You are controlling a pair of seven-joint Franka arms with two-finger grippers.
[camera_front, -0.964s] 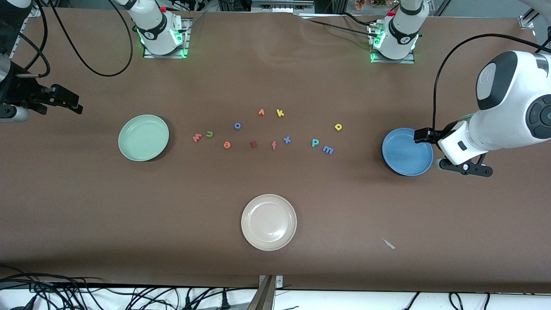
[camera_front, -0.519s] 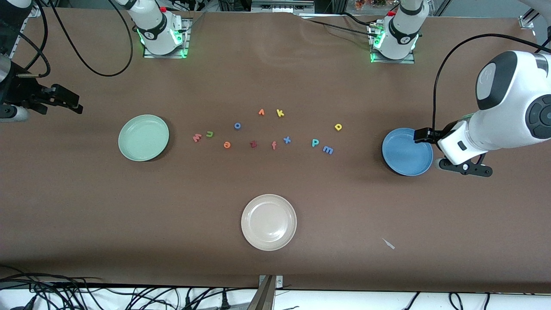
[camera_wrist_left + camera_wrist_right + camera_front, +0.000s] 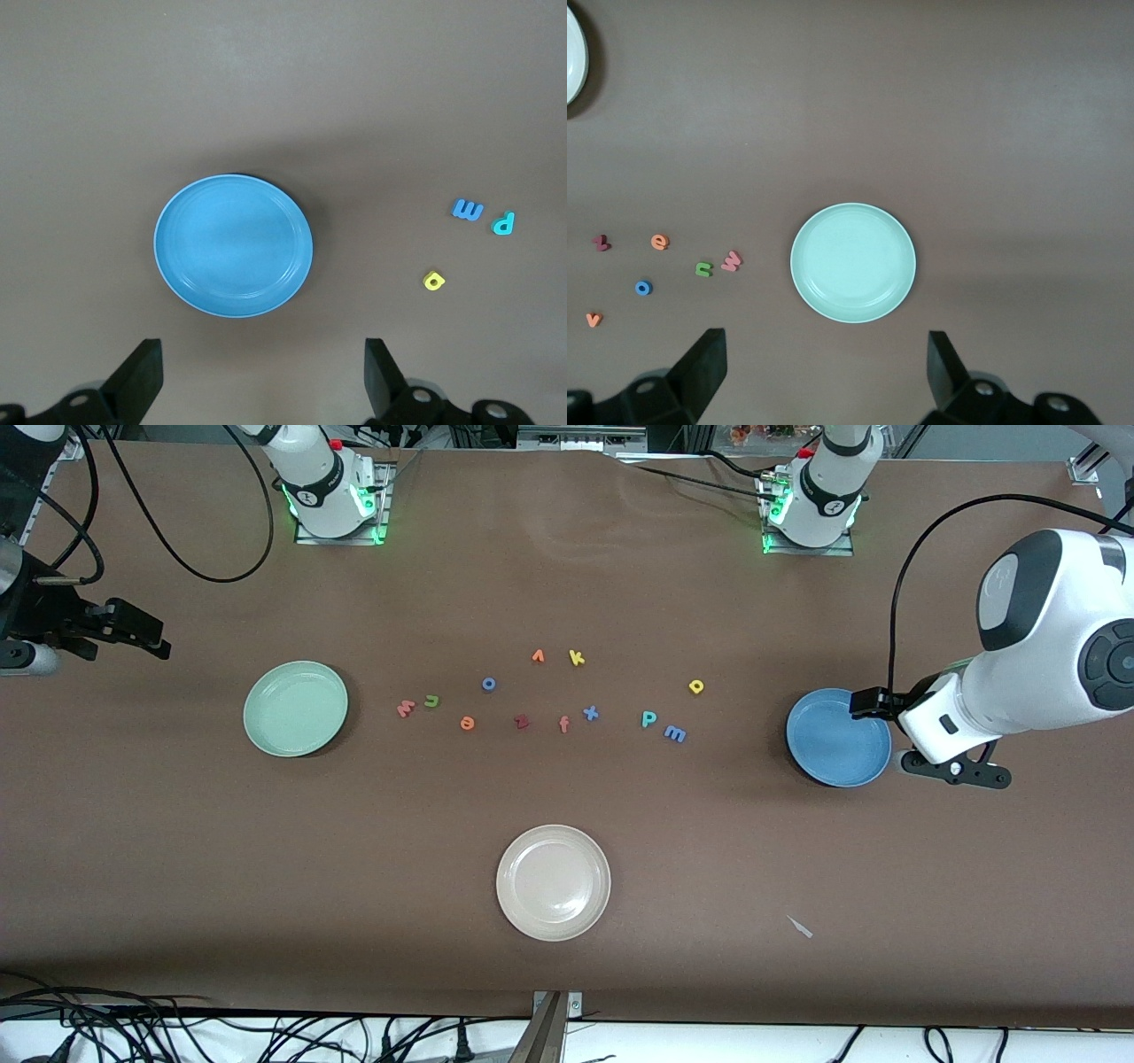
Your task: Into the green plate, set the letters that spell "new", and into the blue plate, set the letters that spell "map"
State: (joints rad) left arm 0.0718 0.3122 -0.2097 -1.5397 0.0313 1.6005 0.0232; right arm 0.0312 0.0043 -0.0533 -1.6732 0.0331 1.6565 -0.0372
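The green plate lies toward the right arm's end, with the pink w, green n and orange e beside it on the table. The blue plate lies toward the left arm's end, near the blue m, teal p and yellow a. My left gripper hangs open and empty over the table next to the blue plate. My right gripper waits open and empty past the green plate.
A beige plate sits nearer the front camera, mid-table. Other letters lie in the row: dark red z, orange f, blue x, blue o, orange v, yellow k.
Nothing has moved.
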